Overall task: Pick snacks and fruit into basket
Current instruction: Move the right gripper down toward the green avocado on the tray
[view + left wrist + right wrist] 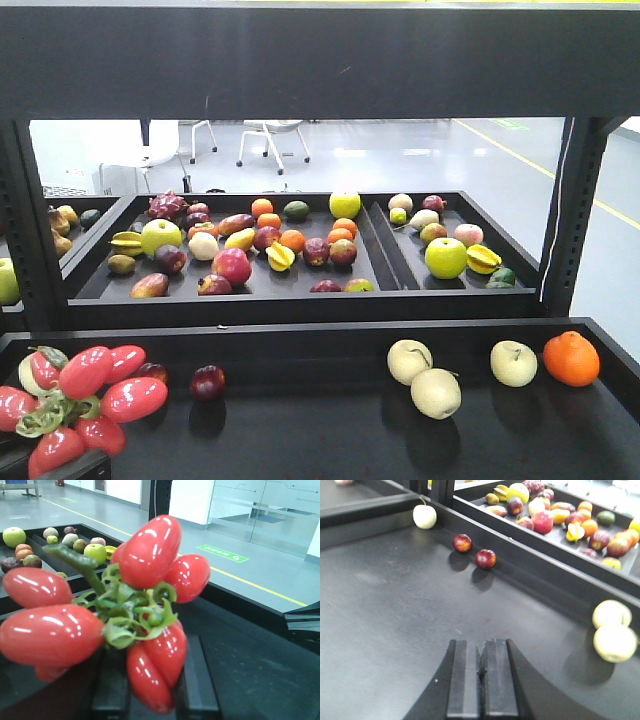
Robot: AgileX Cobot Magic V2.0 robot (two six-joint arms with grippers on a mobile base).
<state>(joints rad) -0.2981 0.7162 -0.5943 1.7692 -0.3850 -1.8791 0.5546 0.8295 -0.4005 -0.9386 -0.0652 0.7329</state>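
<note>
- Currently, 1 red fruit cluster (135,620) is at the front tray's (330,440) left end, pinched between the left gripper's (152,695) jaws.
- The right gripper's (480,677) jaws are pressed together, empty.
- No basket or snacks show, so this is likely an early stage with nothing delivered.
- Further right lie 3 pale apples (436,393) and 1 orange (571,358).

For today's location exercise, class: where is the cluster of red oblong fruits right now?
The red fruit cluster is at the front view's bottom-left corner, held in the left claw, left of a small dark-red fruit.
</note>
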